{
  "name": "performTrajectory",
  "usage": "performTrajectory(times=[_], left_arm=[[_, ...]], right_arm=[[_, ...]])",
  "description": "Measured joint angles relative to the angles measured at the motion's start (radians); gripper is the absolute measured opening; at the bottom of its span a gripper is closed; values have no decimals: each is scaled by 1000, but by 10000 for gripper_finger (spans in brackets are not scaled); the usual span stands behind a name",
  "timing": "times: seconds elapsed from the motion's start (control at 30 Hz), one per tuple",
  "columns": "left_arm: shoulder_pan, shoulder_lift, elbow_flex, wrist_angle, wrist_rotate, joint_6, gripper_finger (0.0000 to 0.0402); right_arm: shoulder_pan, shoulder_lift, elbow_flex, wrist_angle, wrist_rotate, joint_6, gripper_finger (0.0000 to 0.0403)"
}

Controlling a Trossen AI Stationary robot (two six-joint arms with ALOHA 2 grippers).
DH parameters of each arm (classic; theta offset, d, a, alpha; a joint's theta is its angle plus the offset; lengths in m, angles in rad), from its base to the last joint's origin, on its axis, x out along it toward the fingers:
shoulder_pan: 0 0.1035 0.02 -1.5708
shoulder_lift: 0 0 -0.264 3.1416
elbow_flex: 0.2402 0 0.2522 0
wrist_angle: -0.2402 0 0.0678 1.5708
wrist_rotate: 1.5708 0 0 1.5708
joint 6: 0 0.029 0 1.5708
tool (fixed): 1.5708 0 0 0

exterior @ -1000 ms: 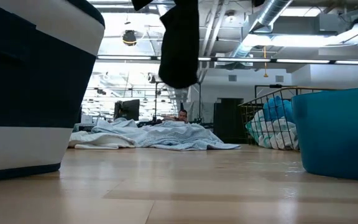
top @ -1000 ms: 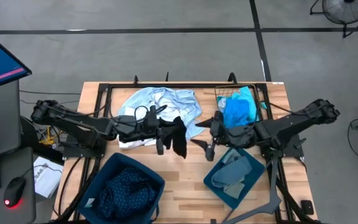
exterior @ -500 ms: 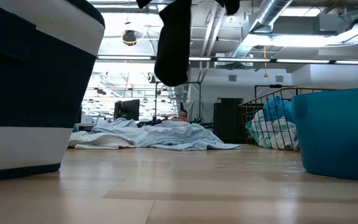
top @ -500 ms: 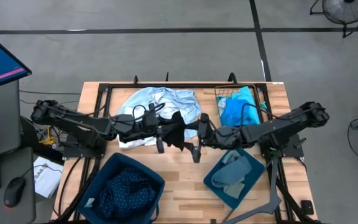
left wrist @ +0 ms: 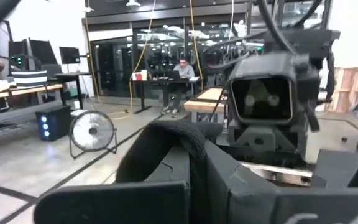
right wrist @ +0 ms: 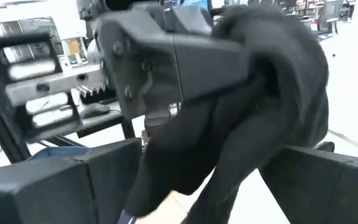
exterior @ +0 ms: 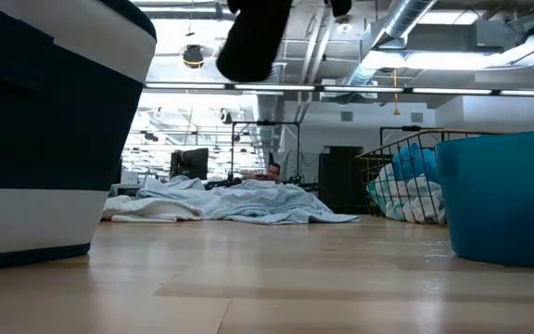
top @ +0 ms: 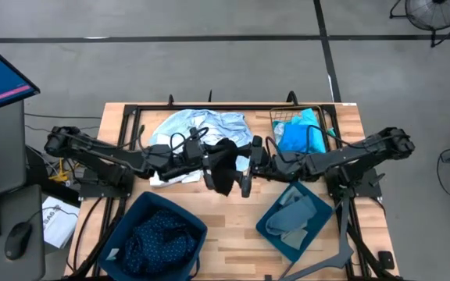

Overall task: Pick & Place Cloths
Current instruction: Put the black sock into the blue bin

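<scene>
A black cloth (top: 222, 166) is held clamped in the left hand (top: 207, 165) above the middle of the worktop (top: 233, 234). The right hand (top: 247, 167) is seen just beside it with fingers spread apart. In the low view only the cloth's hanging end is shown, cut off at the frame's edge. In the right wrist view (right wrist: 241, 124) the cloth is seen between that hand's fingers (right wrist: 319, 177); whether it is touched cannot be told.

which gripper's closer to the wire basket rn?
Right. The right gripper is mid-table, open at the black cloth, with the basket just beyond its arm. The left gripper holds that cloth farther off.
</scene>
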Motion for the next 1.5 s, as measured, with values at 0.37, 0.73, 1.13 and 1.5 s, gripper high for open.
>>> performTrajectory(times=[0.37,0.73,1.13,1.5], left_arm=[[8,55,0,113,25,-6,1],[2,55,0,120,53,-53,1],[3,53,0,74,72,-69,31],[-9,49,0,-92,90,-205,176]], right_arm=[[-24,30,0,-24,-1,2,305],[-48,40,0,-22,-2,1,100],[-55,-9,52,-213,-29,38,4],[0,-258,53,-668,104,124,1]])
